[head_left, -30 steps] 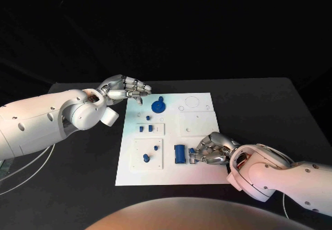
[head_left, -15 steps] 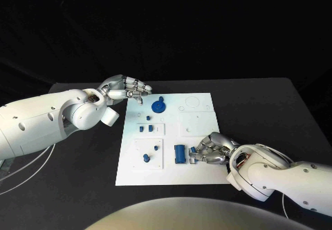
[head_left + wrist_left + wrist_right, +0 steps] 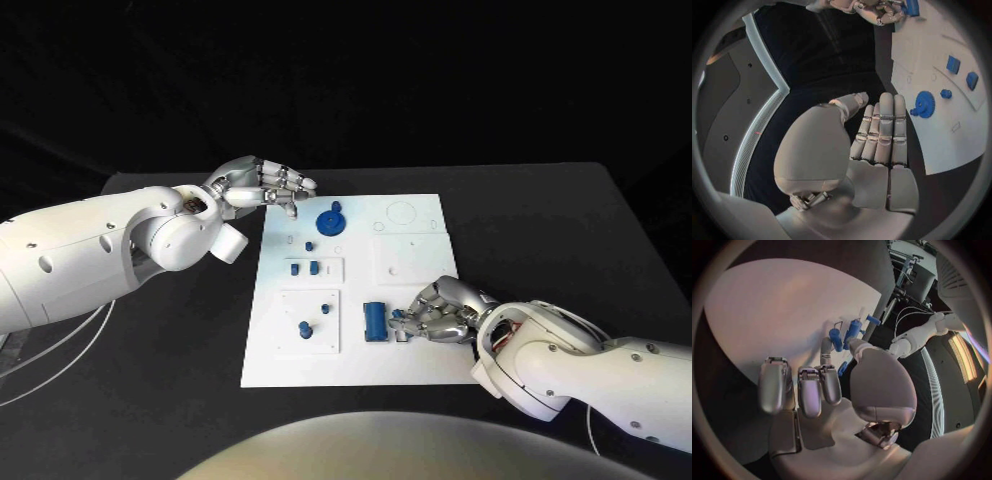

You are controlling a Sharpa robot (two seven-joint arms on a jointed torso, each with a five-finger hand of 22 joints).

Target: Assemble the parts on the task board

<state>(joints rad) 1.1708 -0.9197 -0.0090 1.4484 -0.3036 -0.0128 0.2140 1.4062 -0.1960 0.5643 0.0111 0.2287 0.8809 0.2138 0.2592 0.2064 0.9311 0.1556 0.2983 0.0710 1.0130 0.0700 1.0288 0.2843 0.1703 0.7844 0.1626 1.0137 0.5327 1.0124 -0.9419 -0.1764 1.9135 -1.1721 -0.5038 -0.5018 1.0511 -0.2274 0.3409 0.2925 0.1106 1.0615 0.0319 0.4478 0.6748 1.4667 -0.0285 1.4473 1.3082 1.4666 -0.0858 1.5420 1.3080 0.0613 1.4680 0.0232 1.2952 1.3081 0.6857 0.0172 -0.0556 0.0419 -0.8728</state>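
The white task board (image 3: 418, 350) lies in the middle of the table. A blue gear (image 3: 332, 218) sits near its far edge, also seen in the left wrist view as the gear (image 3: 925, 104). A tall blue block (image 3: 375, 320) stands near the board's middle. My right hand (image 3: 440, 312) is curled right beside it and pinches a small blue part (image 3: 400, 318) between thumb and finger; the right wrist view shows that part (image 3: 842, 368) against the thumb. My left hand (image 3: 264, 186) hovers off the board's far left corner, fingers nearly straight, holding nothing.
Two small blue pieces (image 3: 303, 268) stand in a square plate left of centre, two more blue pieces (image 3: 306, 328) in the plate farther from me. Black table (image 3: 548, 230) surrounds the board. My left forearm (image 3: 101, 250) crosses the table's left side.
My right hand has shifted very slightly to the left with the small part. The left hand has not moved.
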